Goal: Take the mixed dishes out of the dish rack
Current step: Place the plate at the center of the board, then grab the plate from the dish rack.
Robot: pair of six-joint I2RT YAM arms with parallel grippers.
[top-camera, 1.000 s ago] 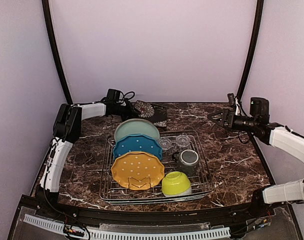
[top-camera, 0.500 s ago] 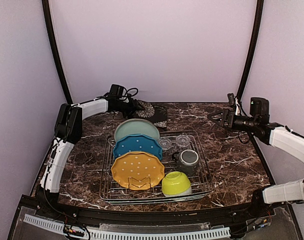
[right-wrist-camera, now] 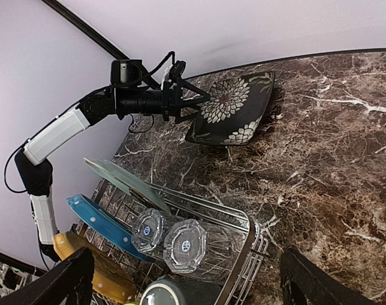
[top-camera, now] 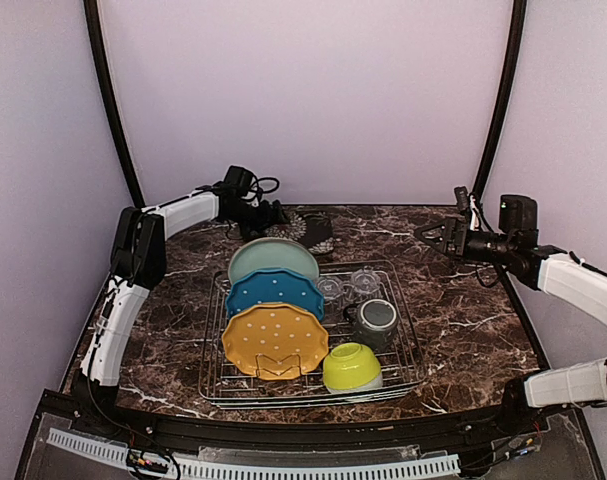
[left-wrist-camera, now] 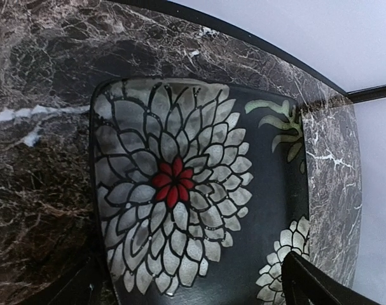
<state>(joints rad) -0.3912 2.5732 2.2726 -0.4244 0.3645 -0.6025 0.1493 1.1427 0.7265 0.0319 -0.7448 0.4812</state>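
The dish rack (top-camera: 408, 330) holds a pale teal plate (top-camera: 273, 257), a dotted blue plate (top-camera: 273, 292) and a yellow plate (top-camera: 273, 340), all on edge. It also holds two clear glasses (top-camera: 331, 290) (top-camera: 364, 281), a dark grey mug (top-camera: 375, 320) and a lime-green bowl (top-camera: 351, 366). Behind the rack, the black floral plate (top-camera: 315, 230) (left-wrist-camera: 199, 190) lies on the marble. My left gripper (top-camera: 279, 216) is open at its near-left edge, jaws spread wide. Over the back right of the table, my right gripper (top-camera: 431, 236) hangs open and holds nothing.
The rack stands on a dark marble table (top-camera: 463, 320) enclosed by lilac walls. Black curved frame posts (top-camera: 111, 110) (top-camera: 501, 100) rise at the back corners. In the right wrist view the glasses (right-wrist-camera: 186, 244) stand upside down by the rack's rim (right-wrist-camera: 243, 267).
My left gripper has opened and let go of the black floral plate, which went from tilted up to lying flatter on the table. The right arm has not moved.
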